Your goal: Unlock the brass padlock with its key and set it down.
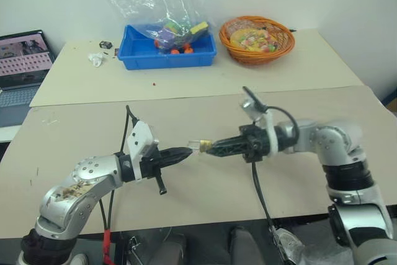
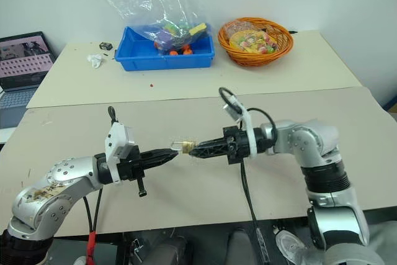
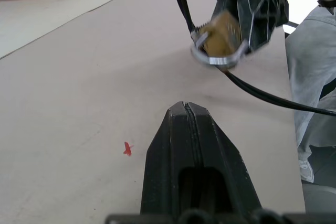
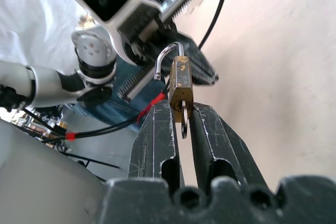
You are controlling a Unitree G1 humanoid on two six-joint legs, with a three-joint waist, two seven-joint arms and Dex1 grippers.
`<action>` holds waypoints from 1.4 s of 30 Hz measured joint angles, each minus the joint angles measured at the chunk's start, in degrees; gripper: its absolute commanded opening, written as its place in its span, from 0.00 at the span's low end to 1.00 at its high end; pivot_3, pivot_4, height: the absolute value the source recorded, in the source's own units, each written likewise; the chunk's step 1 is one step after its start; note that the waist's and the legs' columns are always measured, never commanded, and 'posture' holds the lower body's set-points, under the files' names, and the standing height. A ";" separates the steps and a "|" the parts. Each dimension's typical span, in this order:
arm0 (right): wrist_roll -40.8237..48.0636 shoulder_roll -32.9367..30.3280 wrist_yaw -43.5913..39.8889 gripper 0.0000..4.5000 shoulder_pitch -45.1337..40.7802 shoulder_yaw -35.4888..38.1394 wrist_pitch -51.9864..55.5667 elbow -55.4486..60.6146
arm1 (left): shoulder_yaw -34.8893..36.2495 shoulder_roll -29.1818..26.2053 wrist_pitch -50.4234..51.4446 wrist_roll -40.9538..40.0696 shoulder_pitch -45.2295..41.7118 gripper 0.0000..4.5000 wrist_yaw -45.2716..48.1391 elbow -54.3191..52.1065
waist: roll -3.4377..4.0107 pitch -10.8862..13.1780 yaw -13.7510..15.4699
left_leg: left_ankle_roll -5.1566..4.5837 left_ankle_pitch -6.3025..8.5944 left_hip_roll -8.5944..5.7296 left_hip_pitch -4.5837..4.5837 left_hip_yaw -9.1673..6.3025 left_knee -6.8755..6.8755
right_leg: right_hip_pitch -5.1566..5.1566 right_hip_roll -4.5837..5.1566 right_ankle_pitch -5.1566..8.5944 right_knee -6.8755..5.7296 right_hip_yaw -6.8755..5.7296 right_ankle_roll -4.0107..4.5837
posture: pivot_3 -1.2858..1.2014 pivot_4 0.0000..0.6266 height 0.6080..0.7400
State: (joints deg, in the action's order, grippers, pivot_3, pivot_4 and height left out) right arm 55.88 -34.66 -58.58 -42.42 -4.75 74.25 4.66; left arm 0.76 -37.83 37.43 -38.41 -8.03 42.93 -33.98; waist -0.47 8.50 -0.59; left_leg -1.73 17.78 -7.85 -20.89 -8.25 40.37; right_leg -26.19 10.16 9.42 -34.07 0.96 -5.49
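The brass padlock (image 4: pixel 180 83) is small and boxy, and my right gripper (image 4: pixel 181 107) is shut on its lower end, holding it above the table. Its thin silver shackle (image 4: pixel 165 59) stands swung open, one end free to the side. A small silver loop (image 4: pixel 183 127) sits at the padlock's base between the fingers; I cannot tell whether it is the key. My left gripper (image 1: pixel 186 152) points at the padlock (image 1: pixel 197 146) from the left, its tip just short of it. Its fingers (image 3: pixel 168 135) are pressed together with nothing visible between them.
At the back stands a blue bin (image 1: pixel 139 59) with a clear plastic bag of toys (image 1: pixel 158 4), and an orange basket (image 1: pixel 256 40) beside it. A laptop (image 1: pixel 22 66) sits far left. Small scraps (image 1: pixel 96 59) lie by the bin. Black cables (image 1: pixel 257 190) hang from both wrists.
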 measured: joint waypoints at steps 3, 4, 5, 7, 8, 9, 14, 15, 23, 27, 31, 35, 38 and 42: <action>-0.96 -0.44 -1.44 0.00 -0.84 -0.30 -0.42 -2.38 | 0.00 0.18 0.15 -0.02 0.00 0.00 -0.53 -0.08 | 0.00 0.00 -0.07 | 0.00 0.00 0.01 0.01 0.02 0.00 | 0.00 0.00 0.00 -0.01 0.01 0.00 | 0.52 0.24 1.00; -1.99 -0.47 -1.96 0.00 -1.27 -0.97 -1.08 -3.89 | 0.00 0.30 0.26 -0.05 0.02 0.00 -0.90 -0.22 | 0.00 0.00 -0.10 | 0.00 0.00 0.01 0.01 0.04 0.01 | 0.00 0.00 0.00 -0.02 0.01 0.00 | 0.52 0.24 1.00; -3.33 -0.46 -2.40 0.00 -1.70 -1.73 -1.73 -5.26 | -0.01 0.40 0.34 -0.11 0.02 0.00 -1.17 -0.43 | 0.00 0.00 -0.12 | 0.00 0.00 0.01 0.01 0.05 0.01 | 0.00 0.00 -0.01 -0.02 0.02 0.01 | 0.52 0.24 1.00; -5.91 -0.43 -2.83 0.00 -2.25 -3.55 -3.40 -7.23 | -0.01 0.53 0.41 -0.24 0.01 0.00 -1.69 -0.98 | 0.00 0.00 -0.11 | 0.00 0.00 0.03 0.01 0.05 0.00 | -0.01 0.00 -0.01 -0.02 0.02 0.01 | 0.52 0.24 1.00; -7.24 -0.20 -3.35 0.00 -2.31 -4.41 -4.22 -7.91 | -0.01 0.53 0.43 -0.26 0.01 0.00 -1.86 -1.27 | 0.00 0.00 -0.10 | 0.00 0.00 0.03 0.00 0.05 0.00 | -0.01 0.00 -0.01 -0.01 0.01 0.01 | 0.52 0.24 1.00; -8.15 0.00 -3.64 0.00 -2.37 -5.29 -4.90 -8.43 | 0.00 0.53 0.45 -0.27 -0.02 0.00 -1.99 -1.35 | 0.00 0.00 -0.12 | 0.00 0.00 0.02 0.00 0.05 0.00 | -0.01 0.00 -0.01 -0.02 0.02 0.01 | 0.52 0.24 1.00; -10.87 0.73 -5.45 0.00 -2.37 -8.16 -6.21 -9.59 | 0.03 0.53 1.46 -0.88 -0.04 0.00 -2.93 -1.47 | 0.00 0.00 -0.07 | 0.00 0.00 0.02 -0.01 0.05 0.01 | -0.01 0.00 -0.01 -0.01 0.02 0.01 | 0.52 0.24 1.00; -10.90 0.73 -5.94 0.00 -2.37 -8.16 -6.31 -9.44 | 0.04 0.52 1.56 -1.13 -0.04 0.00 -3.06 -1.48 | 0.00 0.00 -0.06 | 0.00 0.00 0.02 -0.01 0.05 0.01 | -0.01 0.00 -0.01 0.00 0.01 0.01 | 0.52 0.24 1.00; -10.65 2.47 -5.89 0.00 -2.46 -7.68 -5.59 -8.07 | 0.18 0.34 1.57 -1.45 0.00 0.00 -3.41 -1.59 | 0.00 0.00 -0.10 | 0.00 0.00 0.03 0.00 0.05 0.01 | -0.01 0.00 -0.01 -0.01 0.02 0.01 | 0.52 0.24 1.00; -9.75 3.18 -4.83 0.00 -3.97 -5.77 -3.97 -7.99 | 0.18 0.13 1.56 -1.45 0.00 0.00 -3.18 -1.59 | 0.00 0.00 -0.10 | 0.00 0.00 0.03 0.00 0.05 0.01 | -0.02 0.00 -0.01 -0.01 0.01 0.02 | 0.52 0.24 1.00; -9.49 4.00 -3.58 0.00 -4.51 -4.56 -3.05 -7.46 | 0.18 0.05 1.51 -1.43 0.27 0.00 -2.60 -1.59 | 0.00 0.00 -0.12 | 0.01 0.00 0.03 0.00 0.05 0.01 | -0.02 0.00 -0.01 -0.01 0.01 0.02 | 0.52 0.24 1.00; -9.63 4.21 -3.08 0.00 -4.73 -4.05 -3.02 -8.96 | 0.18 0.04 1.49 -1.42 0.32 0.00 -2.16 -1.58 | 0.00 0.00 -0.09 | 0.01 0.00 0.03 0.00 0.05 0.01 | -0.01 0.00 -0.01 -0.01 0.01 0.02 | 0.52 0.24 1.00; -9.62 4.12 -3.05 0.00 -4.74 -3.53 -3.02 -9.23 | 0.18 0.04 1.43 -1.39 0.33 0.00 -1.79 -1.57 | 0.00 0.00 -0.17 | 0.00 0.00 0.03 0.00 0.05 0.00 | -0.02 0.00 -0.01 -0.02 0.02 0.02 | 0.52 0.24 1.00; -9.36 3.65 -3.13 0.00 -4.63 -3.45 -2.20 -7.42 | 0.17 0.00 1.42 -1.29 0.49 0.00 -1.58 -1.55 | 0.00 0.00 -0.15 | 0.01 0.00 0.03 0.00 0.05 0.00 | -0.02 0.00 -0.01 -0.02 0.01 0.02 | 0.52 0.24 1.00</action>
State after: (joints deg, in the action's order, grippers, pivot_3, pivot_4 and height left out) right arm 46.52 -31.01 -61.71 -47.05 -8.20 72.05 -2.75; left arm 0.94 -37.82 38.85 -39.71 -7.54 41.35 -35.52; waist -0.47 8.50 -0.74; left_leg -1.72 17.78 -7.82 -20.89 -8.20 40.37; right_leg -26.21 10.15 9.40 -34.08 0.98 -5.47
